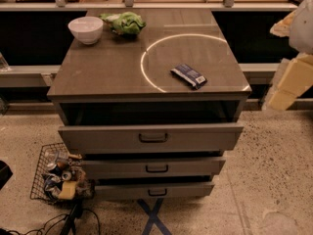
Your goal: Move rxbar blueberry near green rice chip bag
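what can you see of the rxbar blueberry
The rxbar blueberry is a small flat bar in a dark navy wrapper with pale label marks. It lies flat and diagonal on the cabinet top, inside the light ring, toward the front right. Nothing else touches it; the gripper is off the cabinet's right side, apart from it.

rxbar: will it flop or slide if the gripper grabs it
Rxbar lies flat, thin: likely light, fairly stiff, won't roll. Its wrapper on the smooth top may slide when nudged. Gripper hangs at the right, apart from it.
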Robot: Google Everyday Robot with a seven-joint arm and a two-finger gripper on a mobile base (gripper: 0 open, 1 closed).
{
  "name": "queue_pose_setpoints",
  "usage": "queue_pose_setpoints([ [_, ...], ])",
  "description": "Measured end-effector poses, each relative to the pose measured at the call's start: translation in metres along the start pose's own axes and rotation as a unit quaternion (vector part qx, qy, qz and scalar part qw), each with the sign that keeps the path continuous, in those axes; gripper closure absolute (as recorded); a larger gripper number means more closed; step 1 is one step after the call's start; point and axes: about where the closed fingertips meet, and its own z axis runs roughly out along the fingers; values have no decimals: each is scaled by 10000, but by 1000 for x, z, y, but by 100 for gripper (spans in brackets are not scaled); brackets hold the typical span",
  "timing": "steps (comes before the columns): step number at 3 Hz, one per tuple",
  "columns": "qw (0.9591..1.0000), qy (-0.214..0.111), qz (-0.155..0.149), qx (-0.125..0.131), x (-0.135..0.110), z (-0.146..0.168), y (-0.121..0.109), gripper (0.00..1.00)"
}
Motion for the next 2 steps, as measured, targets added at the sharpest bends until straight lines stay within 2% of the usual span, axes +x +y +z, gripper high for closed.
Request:
queue_pose_setpoints([
  [1,9956,-602,532,476,-10,2,-45,0],
  [2,9793,-1448,1104,887,-20,6,-84,0],
])
